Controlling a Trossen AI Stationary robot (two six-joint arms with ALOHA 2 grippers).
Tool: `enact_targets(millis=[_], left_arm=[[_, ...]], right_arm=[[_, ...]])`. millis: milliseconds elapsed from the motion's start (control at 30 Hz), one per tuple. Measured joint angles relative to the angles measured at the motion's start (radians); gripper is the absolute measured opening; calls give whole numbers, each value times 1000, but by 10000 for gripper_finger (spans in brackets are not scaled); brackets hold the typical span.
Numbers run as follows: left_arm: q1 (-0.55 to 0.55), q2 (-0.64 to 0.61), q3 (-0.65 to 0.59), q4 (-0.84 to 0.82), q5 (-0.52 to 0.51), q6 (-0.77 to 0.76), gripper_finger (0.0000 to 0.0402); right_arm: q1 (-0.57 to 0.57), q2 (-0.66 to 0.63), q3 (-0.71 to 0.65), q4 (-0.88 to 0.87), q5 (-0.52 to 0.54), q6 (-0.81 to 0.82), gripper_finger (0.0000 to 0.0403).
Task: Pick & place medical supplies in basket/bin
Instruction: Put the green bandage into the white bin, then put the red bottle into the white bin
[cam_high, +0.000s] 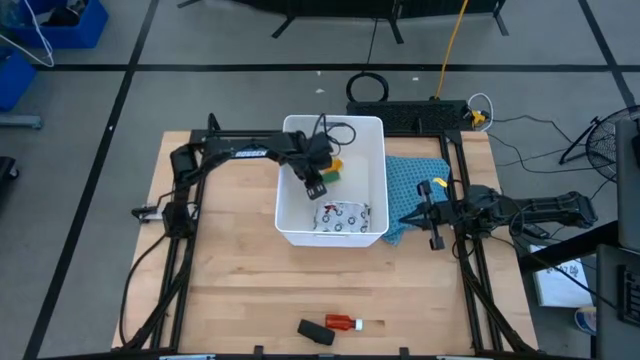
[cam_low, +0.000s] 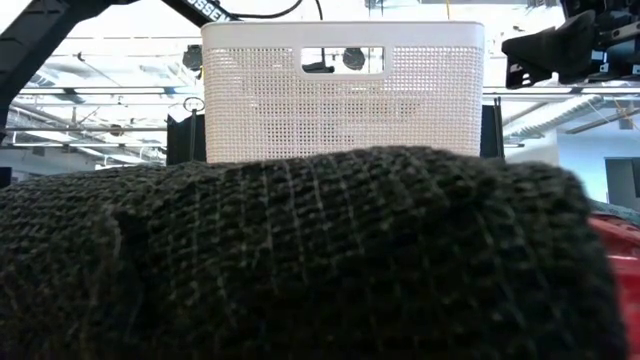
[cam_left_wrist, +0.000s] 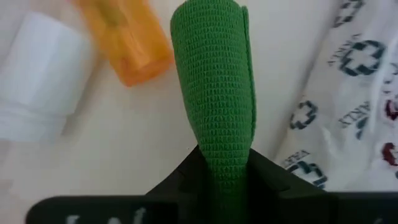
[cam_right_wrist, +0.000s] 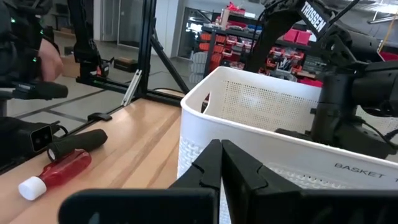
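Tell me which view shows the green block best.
The left wrist view: the green block fills the frame, gripped by the left gripper over the basket floor. The high view shows only a green sliver; the low and right wrist views hide it.

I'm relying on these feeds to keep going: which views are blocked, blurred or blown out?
Low view: a dark knitted block fills the foreground, out of focus; the white basket behind is backlit. Left wrist view: the green block is sharp, the orange pill bottle and small white bottle soft. High and right wrist views read clear.
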Motion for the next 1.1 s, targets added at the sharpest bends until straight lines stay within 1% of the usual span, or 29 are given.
enact_targets(millis=[167, 333, 433, 567, 633, 700, 800, 833, 900, 967, 1000, 1067, 1100], left_arm=[[-22, -13, 0, 18, -15, 43, 128], [-43, -57, 0, 49, -89, 96, 193], [-51, -118, 0, 59, -122, 112, 225], [-53, -218, -1, 58, -126, 128, 258], [-53, -288, -1, 47, -120, 135, 267], [-63, -377, -1, 0, -86, 166, 267], [-103, -529, -17, -81, -48, 212, 239], [-122, -584, -40, -90, -47, 227, 221], [-153, -711, -124, -64, -57, 250, 177], [-168, -848, -256, 14, -62, 248, 122], [-173, -916, -332, 72, -47, 236, 94], [-178, -1056, -506, 198, 17, 207, 35], [-182, -1117, -592, 264, 54, 186, 19]], right_arm=[[0, 8, 0, 0, 0, 0, 0], [0, 8, 0, 5, -1, 0, 0], [0, 9, 0, 8, 0, -4, 0], [0, 11, 0, 8, 0, -11, 0], [0, 12, 0, 8, 0, -12, 0], [0, 12, 0, 7, 0, -13, 0], [0, 12, 0, 7, -1, -16, 0], [0, 12, 0, 7, 0, -17, 0], [0, 12, 0, 7, -1, -19, 0], [0, 12, 0, 8, -1, -18, 0], [0, 12, 0, 8, -1, -13, 0], [0, 12, 0, 8, -1, 3, 0], [0, 12, 0, 8, -1, 9, 0]])
